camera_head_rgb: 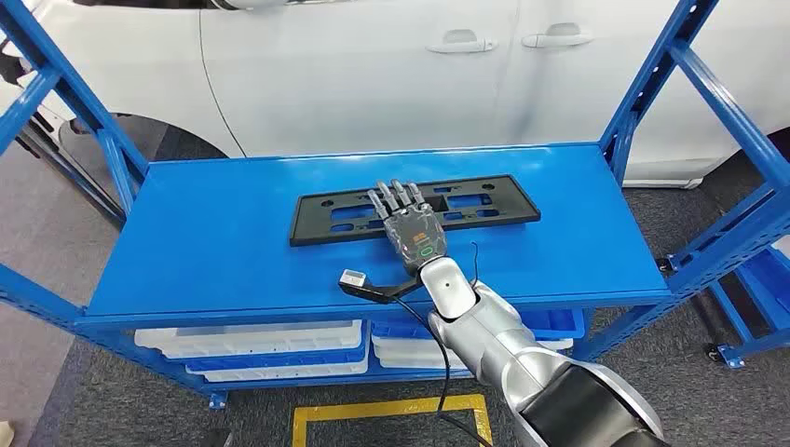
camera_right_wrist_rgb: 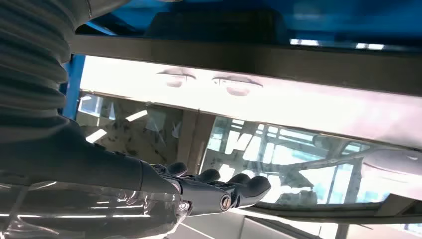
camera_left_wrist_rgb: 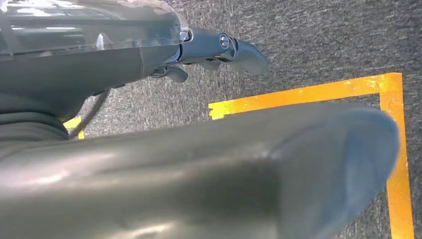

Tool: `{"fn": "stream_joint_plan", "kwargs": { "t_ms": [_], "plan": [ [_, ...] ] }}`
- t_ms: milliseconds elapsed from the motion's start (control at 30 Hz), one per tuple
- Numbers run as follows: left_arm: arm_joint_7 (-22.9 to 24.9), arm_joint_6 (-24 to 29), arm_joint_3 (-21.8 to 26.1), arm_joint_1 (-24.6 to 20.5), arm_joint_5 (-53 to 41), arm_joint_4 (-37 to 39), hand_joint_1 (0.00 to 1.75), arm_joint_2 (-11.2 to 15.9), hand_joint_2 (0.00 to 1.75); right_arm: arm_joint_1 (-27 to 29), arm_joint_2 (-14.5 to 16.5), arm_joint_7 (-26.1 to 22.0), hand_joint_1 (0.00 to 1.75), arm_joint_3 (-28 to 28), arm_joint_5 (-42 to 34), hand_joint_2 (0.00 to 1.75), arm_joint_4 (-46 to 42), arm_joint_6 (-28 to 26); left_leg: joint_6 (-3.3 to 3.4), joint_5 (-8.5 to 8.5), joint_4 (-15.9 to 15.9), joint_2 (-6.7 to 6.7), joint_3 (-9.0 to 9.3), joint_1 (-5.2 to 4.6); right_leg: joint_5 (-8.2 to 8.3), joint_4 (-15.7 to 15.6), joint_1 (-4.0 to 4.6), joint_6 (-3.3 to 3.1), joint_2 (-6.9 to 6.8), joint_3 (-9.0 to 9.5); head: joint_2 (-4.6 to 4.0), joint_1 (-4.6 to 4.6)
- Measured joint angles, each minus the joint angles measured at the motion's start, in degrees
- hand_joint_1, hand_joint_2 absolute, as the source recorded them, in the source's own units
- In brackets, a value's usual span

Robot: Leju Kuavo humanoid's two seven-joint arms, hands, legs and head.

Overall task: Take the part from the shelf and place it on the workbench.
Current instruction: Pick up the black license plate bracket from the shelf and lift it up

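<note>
The blue steel shelf stands before a white car, its flat top at reaching height. Near the middle of that top lies the long black plastic plate-shaped part, flat and easy to come at from above. The right hand rests over its near edge, fingers straight and slightly apart, holding nothing, seemingly placed for a grasp. The left hand hangs low over grey carpet; whether its fingers are spread or curled I cannot tell.

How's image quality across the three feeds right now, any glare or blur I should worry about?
Head view: sharp and evenly lit; the black part and right hand read clearly on the blue shelf. Right wrist view: strong backlight washes out the white car, and the black part is a dark band. Left wrist view: a blurred grey near surface; the left hand and floor tape stay readable.
</note>
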Motion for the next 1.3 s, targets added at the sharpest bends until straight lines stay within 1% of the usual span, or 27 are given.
{"fn": "stream_joint_plan", "kwargs": {
  "t_ms": [67, 100, 133, 200, 233, 267, 300, 400, 433, 467, 533, 567, 600, 633, 700, 733, 767, 833, 933, 967, 1033, 1067, 1100, 1133, 1167, 1233, 1300],
  "plan": [
    [-0.03, -0.01, 0.0, 0.14, 0.02, 0.0, 0.0, 0.04, 0.0, 0.2, 0.0, -0.13, 0.0, -0.01, 0.04, 1.75, 0.03, -0.01, -0.03, 0.41, 1.49, 0.0, -1.27, 0.0, -0.31, 0.01, 0.08, -0.03, 0.02, 0.37, 0.0, 0.0],
    [-0.06, -0.01, 0.0, 0.25, 0.03, 0.0, 0.0, 0.08, 0.0, 0.35, 0.0, -0.23, 0.0, -0.02, 0.07, 1.75, 0.06, -0.01, -0.02, 1.49, 1.58, 0.0, -1.86, 0.0, -0.66, 0.03, 0.15, -0.02, 0.05, 0.81, 0.0, 0.0],
    [-0.07, -0.02, 0.0, 0.31, 0.03, 0.0, 0.0, 0.11, 0.0, 0.44, 0.01, -0.29, 0.0, -0.03, 0.09, 1.75, 0.08, -0.01, 0.09, 3.62, -0.59, 0.0, -1.32, -0.01, -1.05, 0.05, 0.2, 0.03, 0.07, 1.34, 0.0, 0.0],
    [-0.12, -0.04, 0.0, 0.28, 0.04, 0.0, 0.0, 0.17, 0.0, 0.4, 0.06, -0.36, 0.0, -0.08, 0.1, 1.75, 0.11, -0.02, 0.55, 8.44, -8.35, 0.02, 1.75, -0.09, -1.94, 0.03, 0.31, 0.29, 0.08, 2.49, -0.01, 0.0],
    [-0.14, -0.06, 0.0, 0.2, 0.04, 0.0, 0.0, 0.19, 0.0, 0.29, 0.09, -0.38, 0.0, -0.09, 0.1, 1.75, 0.13, -0.02, 0.84, 9.62, -11.68, 0.02, 3.24, -0.24, -2.33, 0.07, 0.4, 0.51, 0.1, 2.83, -0.01, 0.0],
    [-0.16, -0.06, 0.0, 0.13, 0.05, 0.0, 0.0, 0.19, 0.0, 0.19, 0.14, -0.44, 0.0, -0.1, 0.11, 1.75, 0.13, -0.02, 1.16, 9.94, -13.64, 0.02, 4.17, -0.4, -2.57, 0.04, 0.45, 0.78, 0.1, 2.97, -0.01, 0.0],
    [-0.19, -0.05, 0.0, 0.09, 0.08, 0.0, 0.0, 0.2, 0.0, 0.13, 0.17, -0.5, 0.0, -0.11, 0.15, 1.75, 0.13, -0.02, 1.44, 9.52, -14.34, 0.01, 4.56, -0.57, -2.69, -0.03, 0.47, 1.05, 0.12, 2.98, -0.01, -0.01],
    [-0.23, -0.03, -0.01, 0.16, 0.14, 0.0, 0.0, 0.18, 0.0, 0.0, 0.3, -0.71, 0.0, -0.12, 0.39, 1.75, 0.07, 0.0, 2.2, 9.14, -15.11, -0.09, 5.2, -0.39, -3.35, 0.44, 0.4, 1.98, 0.09, 2.97, 0.0, 0.0],
    [-0.24, 0.0, -0.01, 0.15, 0.13, 0.0, 0.0, 0.17, 0.0, -0.12, 0.33, -0.74, 0.0, -0.12, 0.48, 1.75, 0.03, 0.03, 2.49, 8.99, -15.28, -0.1, 5.5, -0.26, -3.98, 1.81, 0.35, 2.34, 0.03, 2.34, 0.0, 0.01],
    [-0.24, 0.03, -0.02, 0.1, 0.13, 0.0, 0.0, 0.17, 0.0, -0.21, 0.35, -0.75, 0.0, -0.12, 0.55, 1.75, 0.0, 0.08, 2.78, 8.79, -15.36, -0.08, 5.82, -0.19, -4.98, 4.49, 0.25, 2.67, 0.0, 0.85, 0.0, 0.02],
    [-0.23, 0.09, -0.02, 0.04, 0.12, 0.0, 0.0, 0.17, 0.0, -0.1, 0.31, -0.7, 0.0, -0.14, 0.63, 1.75, 0.06, 0.37, 3.17, 8.21, -15.36, -0.06, 6.31, -0.22, -7.29, 12.35, -0.03, 3.14, -0.03, -4.1, 0.0, 0.01],
    [-0.22, 0.08, -0.02, 0.11, 0.12, 0.0, 0.0, 0.17, 0.0, 0.15, 0.27, -0.64, 0.0, -0.16, 0.64, 1.75, 0.15, 0.61, 3.21, 7.88, -15.34, -0.07, 6.65, -0.24, -7.77, 15.74, -0.18, 3.27, -0.03, -6.61, 0.0, 0.01],
    [-0.22, 0.07, -0.02, 0.24, 0.13, 0.0, 0.0, 0.17, 0.0, 0.42, 0.23, -0.55, 0.0, -0.2, 0.64, 1.75, 0.24, 0.84, 3.18, 7.53, -15.32, -0.09, 7.08, -0.24, -7.15, 17.22, -0.29, 3.31, -0.03, -8.19, 0.0, 0.0],
    [-0.22, 0.05, -0.02, 0.38, 0.13, 0.0, 0.0, 0.16, 0.0, 0.63, 0.2, -0.44, 0.09, -0.28, 0.64, 1.75, 0.32, 1.06, 3.13, 7.14, -15.28, -0.12, 7.62, -0.24, -5.35, 16.41, -0.37, 3.27, -0.04, -8.64, 0.0, 0.0],
    [-0.26, 0.01, -0.01, 0.53, 0.15, 0.01, 0.0, 0.09, 0.0, 0.71, 0.14, -0.07, 0.9, -0.57, 0.64, 1.75, 0.4, 1.62, 2.88, 6.31, -15.22, -0.16, 8.74, -0.24, 0.14, 9.14, -0.34, 2.83, -0.04, -6.58, -0.01, 0.01],
    [-0.36, 0.0, -0.01, 0.51, 0.19, 0.01, 0.0, 0.03, 0.0, 0.62, 0.11, 0.24, 1.34, -0.77, 0.64, 1.75, 0.43, 2.19, 2.63, 5.89, -15.14, -0.18, 9.08, -0.35, 2.06, 5.27, -0.2, 2.51, -0.02, -5.16, -0.01, 0.01],
    [-0.46, 0.0, -0.01, 0.47, 0.28, 0.02, 0.0, -0.01, 0.0, 0.53, 0.09, 0.65, 1.69, -0.96, 0.64, 1.75, 0.46, 3.01, 2.35, 5.57, -15.11, -0.2, 9.22, -0.43, 3.08, 2.57, -0.05, 2.2, -0.01, -4.17, -0.01, 0.01],
    [-0.76, 0.05, 0.0, 0.43, 0.52, 0.02, 0.0, -0.03, 0.0, 0.41, -0.02, 1.6, 1.75, -1.31, 0.7, 1.75, 0.5, 4.91, 1.65, 5.15, -15.2, -0.19, 9.27, -0.47, 2.85, 0.92, 0.27, 1.64, 0.11, -3.56, 0.0, 0.0],
    [-1.11, 0.17, 0.0, 0.44, 0.67, 0.02, 0.0, 0.04, 0.0, 0.25, -0.21, 2.7, 1.75, -1.76, 0.83, 1.75, 0.45, 6.96, 0.69, 3.99, -14.12, -0.06, 9.19, -0.32, 2.53, 0.23, -0.04, 0.8, 0.23, -2.88, 0.0, 0.0],
    [-1.18, 0.2, 0.0, 0.42, 0.68, 0.02, 0.0, 0.05, 0.0, 0.18, -0.22, 2.94, 1.75, -1.89, 0.84, 1.75, 0.44, 7.36, 0.43, 2.78, -11.89, -0.03, 8.23, -0.27, 2.43, 0.0, -0.17, 0.53, 0.2, -2.51, 0.0, 0.0],
    [-1.22, 0.23, 0.0, 0.46, 0.69, 0.02, 0.0, 0.04, 0.0, 0.13, -0.26, 3.33, 1.75, -2.16, 0.87, 1.75, 0.49, 7.95, 0.06, -0.35, -4.57, 0.0, 4.43, -0.19, 2.13, -0.08, -0.13, 0.11, 0.13, -2.12, 0.0, 0.0],
    [-1.22, 0.24, 0.0, 0.52, 0.69, 0.02, 0.0, 0.05, 0.0, 0.17, -0.31, 3.49, 1.75, -2.27, 0.91, 1.75, 0.55, 8.13, -0.08, -1.38, -1.04, 0.0, 2.32, -0.17, 1.99, -0.05, -0.07, 0.01, 0.13, -2.03, 0.0, 0.0],
    [-1.22, 0.25, 0.0, 0.59, 0.71, 0.02, 0.0, 0.07, 0.0, 0.25, -0.37, 3.61, 1.75, -2.33, 0.98, 1.75, 0.6, 8.21, -0.17, -1.38, 0.84, 0.01, 0.89, -0.16, 1.85, -0.01, -0.02, -0.03, 0.15, -1.94, 0.0, 0.0],
    [-1.22, 0.26, 0.0, 0.63, 0.73, 0.02, 0.0, 0.1, 0.0, 0.31, -0.44, 3.69, 1.75, -2.37, 1.04, 1.75, 0.65, 8.23, -0.19, -0.24, 0.63, 0.01, 0.45, -0.16, 1.71, 0.05, -0.01, -0.01, 0.19, -1.82, 0.0, 0.0],
    [-1.22, 0.26, 0.0, 0.64, 0.75, 0.02, 0.0, 0.13, 0.0, 0.34, -0.49, 3.73, 1.75, -2.39, 1.08, 1.75, 0.67, 8.24, -0.13, 1.86, -1.7, 0.01, 1.07, -0.16, 1.55, 0.13, -0.01, 0.05, 0.23, -1.65, 0.0, 0.0],
    [-1.23, 0.26, 0.0, 0.58, 0.78, 0.02, 0.0, 0.17, 0.0, 0.3, -0.56, 3.75, 1.75, -2.43, 1.11, 1.75, 0.68, 8.28, 0.21, 6.3, -9.4, 0.05, 4.04, -0.25, 1.19, 0.37, 0.13, 0.34, 0.32, -1.35, 0.0, 0.0],
    [-1.26, 0.26, 0.0, 0.48, 0.8, 0.02, 0.0, 0.19, 0.0, 0.23, -0.66, 3.79, 1.75, -2.45, 1.23, 1.75, 0.69, 8.44, 0.87, 7.91, -14.09, 0.03, 5.92, -0.41, 1.01, 0.54, 0.35, 0.82, 0.41, -1.38, 0.0, 0.0]
  ]
}}
